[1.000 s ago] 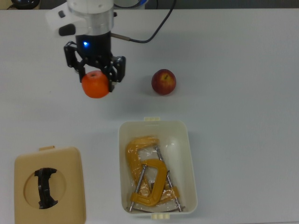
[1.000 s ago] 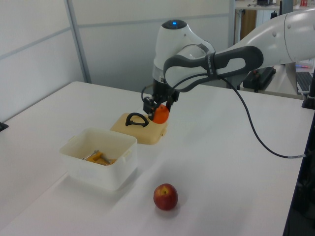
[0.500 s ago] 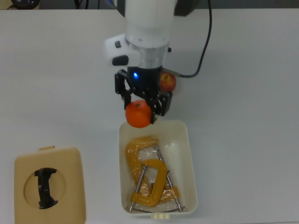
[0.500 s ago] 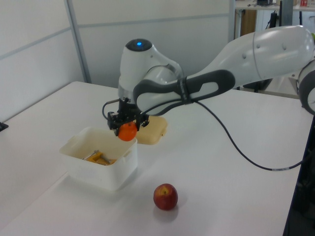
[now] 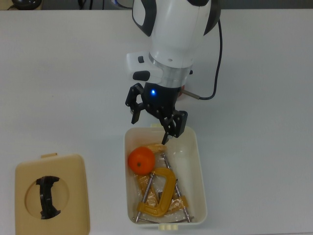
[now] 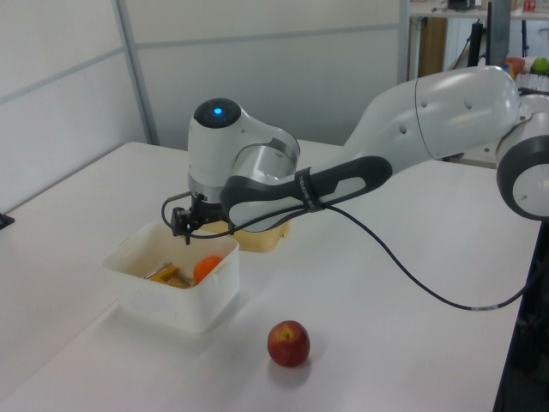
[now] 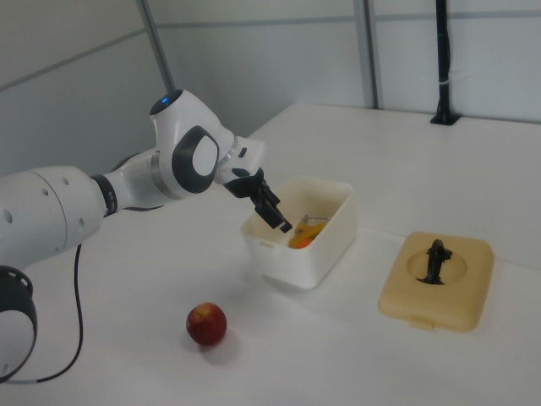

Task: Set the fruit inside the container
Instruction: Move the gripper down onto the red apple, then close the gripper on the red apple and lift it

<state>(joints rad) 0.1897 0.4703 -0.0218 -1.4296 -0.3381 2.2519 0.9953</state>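
The orange (image 5: 141, 160) lies inside the cream-white bin (image 5: 200, 166), at its end nearest the arm, resting against the yellow-orange C-clamps (image 5: 159, 196). My gripper (image 5: 152, 125) hangs open and empty just above that end of the bin, its fingers spread wide. In the left view the gripper (image 6: 182, 225) stands over the bin's (image 6: 171, 300) far rim and the orange (image 6: 206, 268) shows inside. The dark red apple (image 6: 289, 343) sits on the table outside the bin, also seen in the right view as the apple (image 7: 206, 324). The arm hides the apple in the top view.
A flat tan lid (image 5: 73, 171) with a black handle (image 5: 47, 197) lies at the top view's lower left, apart from the bin. The arm's black cable (image 5: 215, 73) trails over the table behind the gripper.
The gripper has opened and let go of the orange, which has dropped into the bin beside the clamps. The arm shifted slightly toward the bin.
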